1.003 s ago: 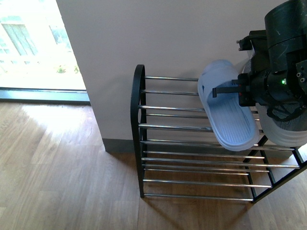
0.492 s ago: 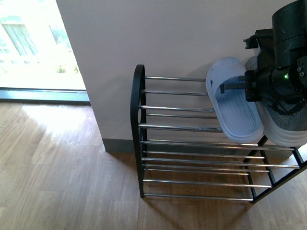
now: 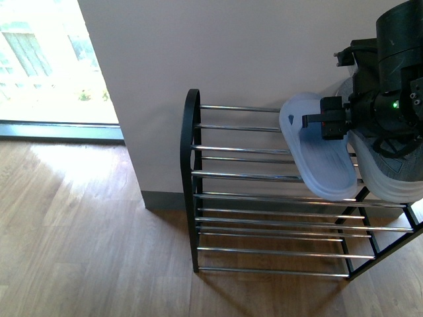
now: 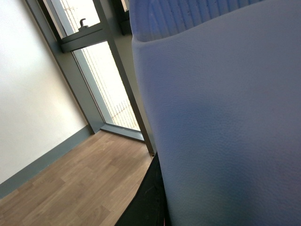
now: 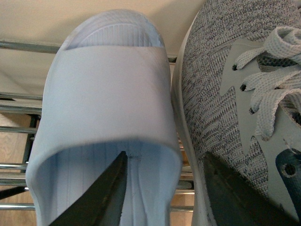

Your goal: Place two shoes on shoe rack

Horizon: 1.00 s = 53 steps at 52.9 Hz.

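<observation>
Right gripper (image 5: 162, 188) fingers spread wide over slide sandal (image 5: 106, 117) on shoe rack (image 3: 264, 175), sneaker (image 5: 244, 94) beside

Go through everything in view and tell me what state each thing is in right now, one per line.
slide sandal: lying across the top bars, toe toward the wall.
grey sneaker: laced, lying right beside the sandal.
shoe rack: upright, lower tiers bare.
right gripper: open, one finger inside the sandal.
left gripper: not in view.

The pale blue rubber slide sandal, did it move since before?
Yes. The pale blue rubber slide sandal shifted a little leftward along the chrome bars of the black-framed shoe rack since half a second ago.
</observation>
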Tool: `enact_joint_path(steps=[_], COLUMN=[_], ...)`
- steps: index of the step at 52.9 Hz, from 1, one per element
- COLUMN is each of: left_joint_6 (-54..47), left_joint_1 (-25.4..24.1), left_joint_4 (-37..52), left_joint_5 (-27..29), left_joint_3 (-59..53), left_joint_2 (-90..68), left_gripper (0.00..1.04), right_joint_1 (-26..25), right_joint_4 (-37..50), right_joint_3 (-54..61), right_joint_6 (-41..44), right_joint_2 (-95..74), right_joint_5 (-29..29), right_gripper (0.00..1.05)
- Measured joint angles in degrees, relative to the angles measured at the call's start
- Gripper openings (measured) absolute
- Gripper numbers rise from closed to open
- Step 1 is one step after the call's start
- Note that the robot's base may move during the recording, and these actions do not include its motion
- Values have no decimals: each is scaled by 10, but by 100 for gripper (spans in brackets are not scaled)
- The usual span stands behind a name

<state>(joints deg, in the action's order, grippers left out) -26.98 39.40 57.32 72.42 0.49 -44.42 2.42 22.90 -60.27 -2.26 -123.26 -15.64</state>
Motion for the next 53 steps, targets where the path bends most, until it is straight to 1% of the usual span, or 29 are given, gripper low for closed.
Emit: enact_joint_path(steps=[2,6,12,14,19,23,26,28,30,34,38,42,48,49,50,52,53], left_joint_6=[0,0,0,0,0,0,0,0,0,0,0,0,0,0,0,0,0], left_joint_1=[0,0,0,0,0,0,0,0,0,0,0,0,0,0,0,0,0], left_joint_4=[0,0,0,0,0,0,0,0,0,0,0,0,0,0,0,0,0], left_joint_5=[0,0,0,0,0,0,0,0,0,0,0,0,0,0,0,0,0], left_joint_3=[0,0,0,0,0,0,0,0,0,0,0,0,0,0,0,0,0], left_joint_2=[0,0,0,0,0,0,0,0,0,0,0,0,0,0,0,0,0], left_gripper=[2,2,2,2,2,2,2,2,2,2,2,2,2,2,2,2,2], right_joint_1=[-1,-8,-36,-49,-75,-96,-114,-129,-140,-160,-173,-177,-177,-181,-186,-188,-188], right_joint_4=[2,-15,-99,-115,-101,-50,-25,0,14,30,23,5,4,15,42,71,97], right_joint_3=[3,14,16,17,36,85,118,147,168,211,260,308,321,324,333,342,354], right_joint_6=[0,-8,-49,-57,-31,40,84,110,122,126,120,103,93,84,75,69,61], right_joint_2=[5,38,124,160,240,320,368,400,421,455,505,579,623,622,622,622,622], right_joint_5=[1,23,89,105,100,81,91,85,86,91,102,121,127,145,183,214,239], right_gripper=[55,70,92,97,95,95,95,95,95,96,95,95,96,94,91,87,84])
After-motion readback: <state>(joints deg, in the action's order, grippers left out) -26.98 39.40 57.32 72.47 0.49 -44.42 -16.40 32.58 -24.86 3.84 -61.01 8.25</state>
